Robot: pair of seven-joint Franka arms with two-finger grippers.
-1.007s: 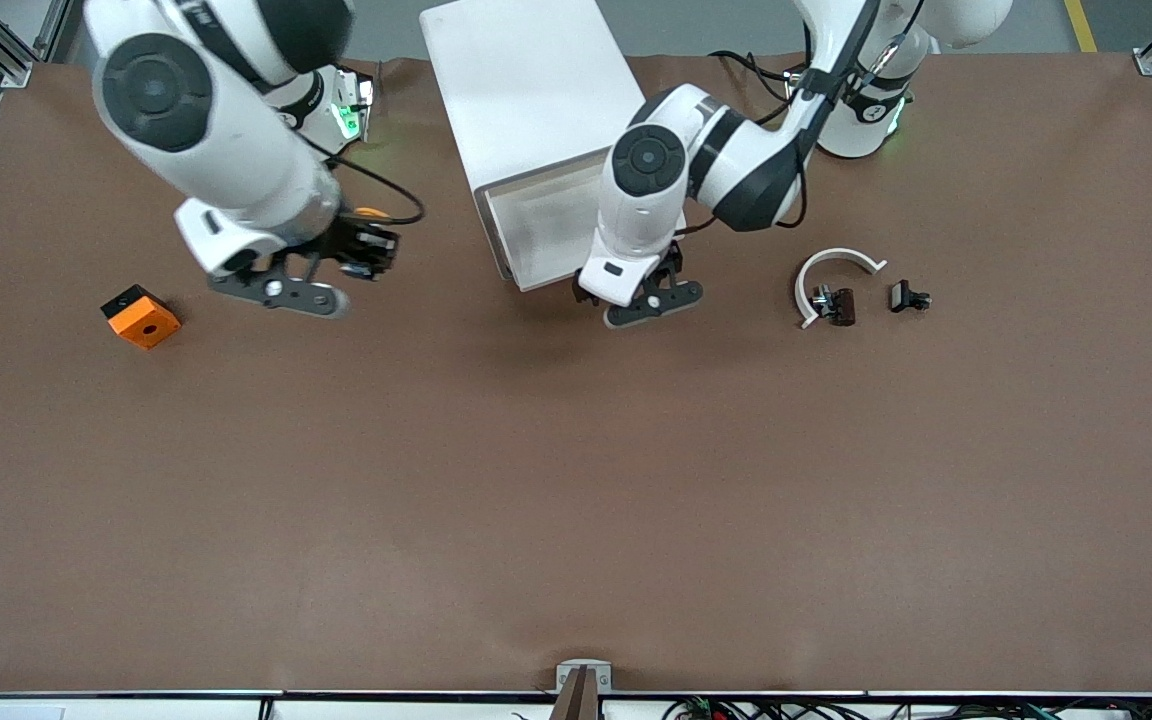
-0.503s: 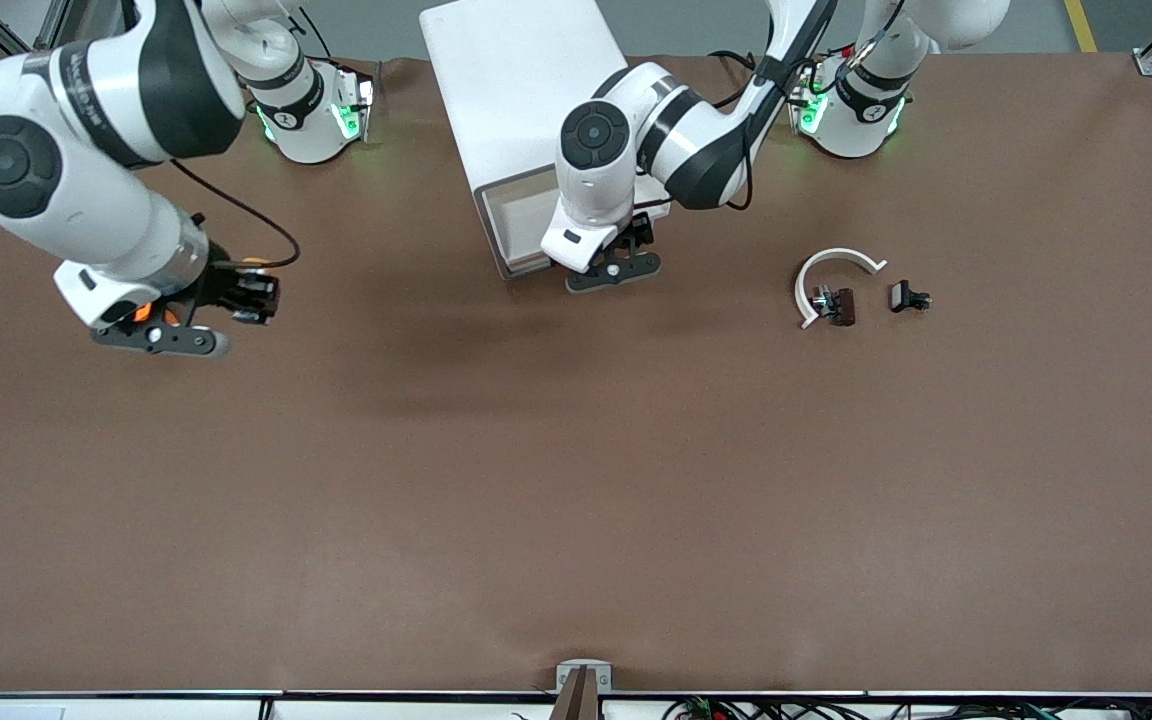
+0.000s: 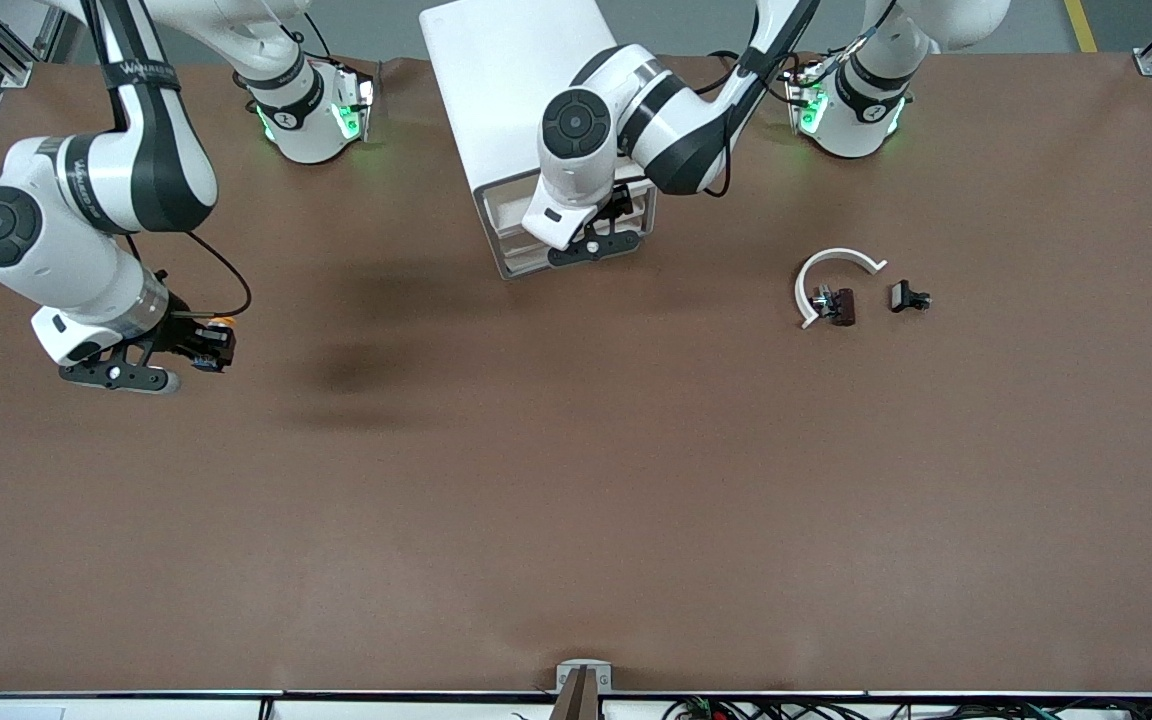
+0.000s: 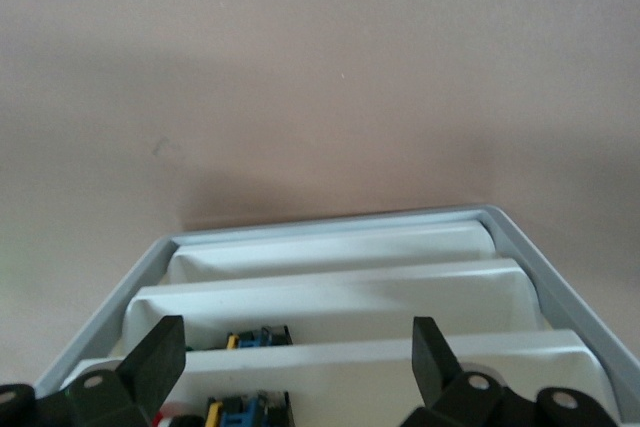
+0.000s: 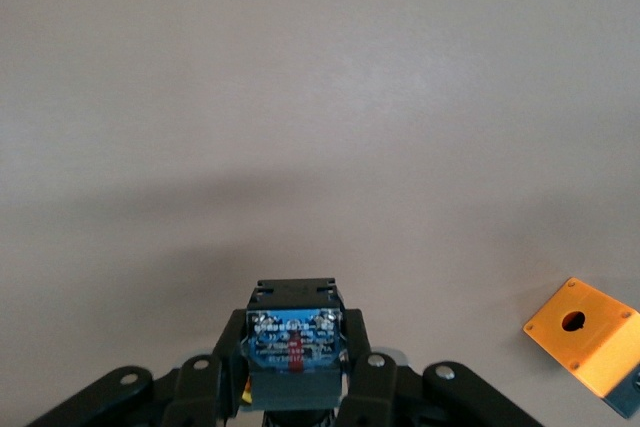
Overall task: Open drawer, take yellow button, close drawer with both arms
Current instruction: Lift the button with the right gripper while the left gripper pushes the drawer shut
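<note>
My right gripper (image 3: pixel 198 350) is shut on the button (image 3: pixel 219 324), whose orange cap shows beside the black fingers. It hangs high over the table at the right arm's end. In the right wrist view the button (image 5: pixel 293 339) shows its black body and blue label between my shut fingers (image 5: pixel 367 379). My left gripper (image 3: pixel 596 240) is open at the front of the white drawer cabinet (image 3: pixel 521 90). In the left wrist view its fingers (image 4: pixel 160 357) stand wide apart over the compartments of the open white drawer, with small blue and yellow parts showing in the gaps.
An orange square block with a centre hole (image 5: pixel 585 339) lies on the table close to my right gripper; the right arm hides it in the front view. A white curved strip (image 3: pixel 836 262) with a brown part (image 3: pixel 842 306) and a black part (image 3: pixel 908 297) lie toward the left arm's end.
My right arm has swung away from the cabinet toward its end of the table and lowered, carrying the button. My left gripper has moved in toward the cabinet, and the drawer has slid partly in.
</note>
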